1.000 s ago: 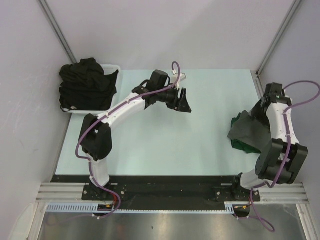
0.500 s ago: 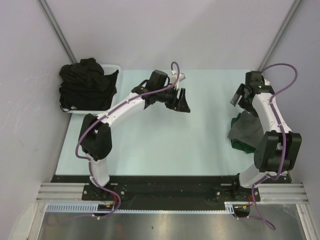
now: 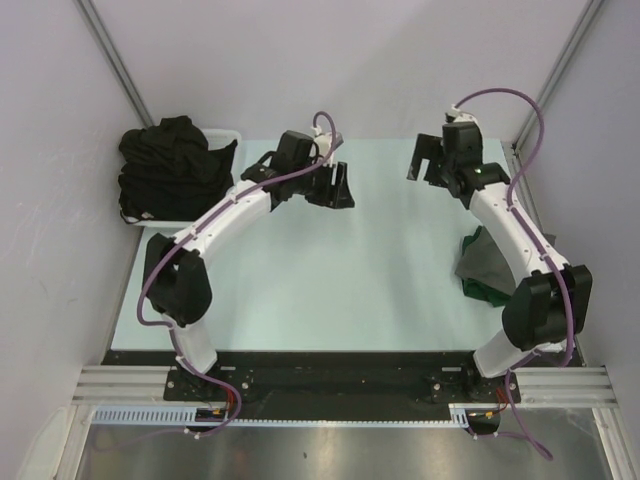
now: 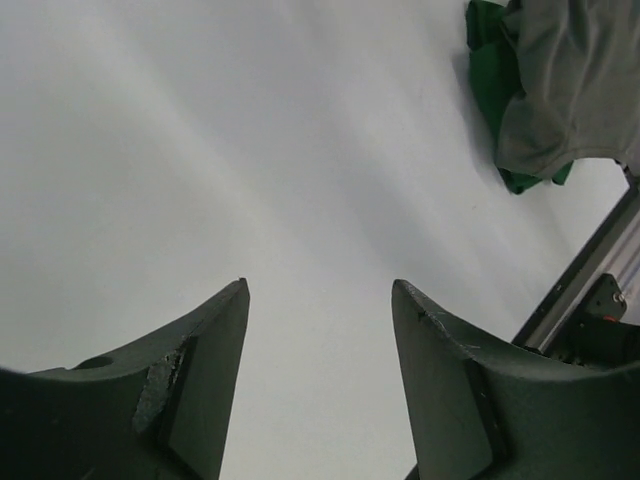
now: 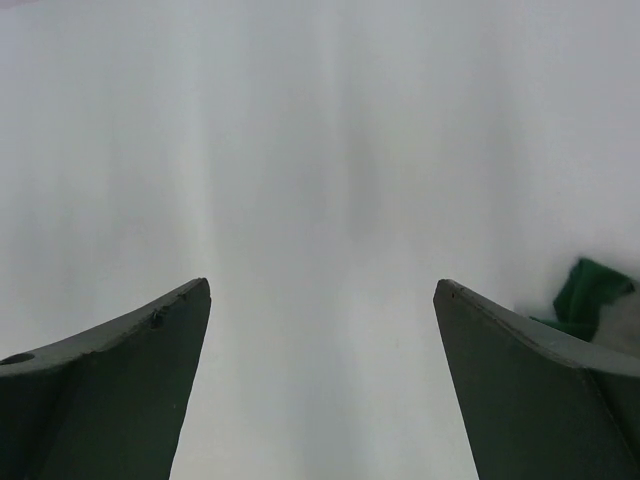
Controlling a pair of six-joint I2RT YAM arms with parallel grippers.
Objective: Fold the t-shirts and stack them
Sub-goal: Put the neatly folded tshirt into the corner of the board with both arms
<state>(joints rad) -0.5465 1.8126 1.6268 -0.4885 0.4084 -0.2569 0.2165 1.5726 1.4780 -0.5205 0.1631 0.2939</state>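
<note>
The grey shirt (image 3: 492, 258) lies on top of the green shirt (image 3: 478, 291) at the right edge of the table (image 3: 330, 290); the black shirts (image 3: 170, 170) sit heaped in the white basket (image 3: 228, 134) at the far left; they look soft, light and floppy, so a pinch at a shoulder or hem should work best; the left gripper (image 3: 340, 187) and the right gripper (image 3: 425, 160) hang over the far side of the table, the left part open and the right wide open, holding nothing.
</note>
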